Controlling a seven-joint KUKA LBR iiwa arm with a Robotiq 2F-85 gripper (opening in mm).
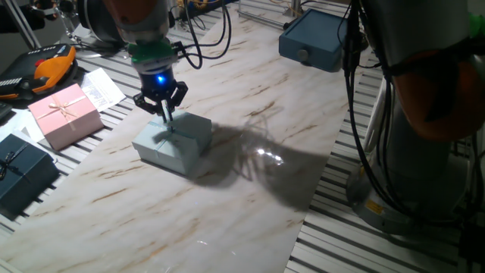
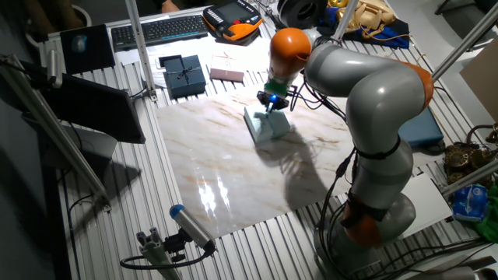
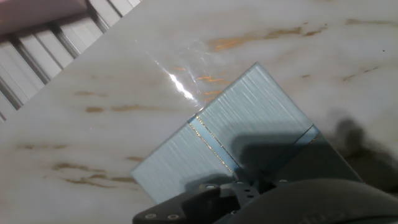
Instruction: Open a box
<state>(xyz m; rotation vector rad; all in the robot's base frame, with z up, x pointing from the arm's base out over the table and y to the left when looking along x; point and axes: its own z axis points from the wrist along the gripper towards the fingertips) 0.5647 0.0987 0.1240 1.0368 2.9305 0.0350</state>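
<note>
The pale blue box (image 1: 176, 144) sits on the marble board, left of its middle; in the other fixed view the box (image 2: 268, 126) lies just under the orange wrist. My gripper (image 1: 167, 119) points straight down at the lid, its fingers drawn together to a point where the ribbon crosses the top. From the other side the gripper (image 2: 272, 108) meets the lid's upper edge. The hand view shows the lid (image 3: 242, 124) close up with a thin gold ribbon line (image 3: 211, 143); dark hand parts cover its near corner. The bow itself is hidden.
A pink ribboned box (image 1: 64, 114) and a dark navy box (image 1: 23, 174) rest on the slatted table to the left. A blue-grey case (image 1: 318, 42) stands at the back. The arm's base (image 1: 424, 121) and cables fill the right side. An orange pendant (image 1: 45, 72) lies far left.
</note>
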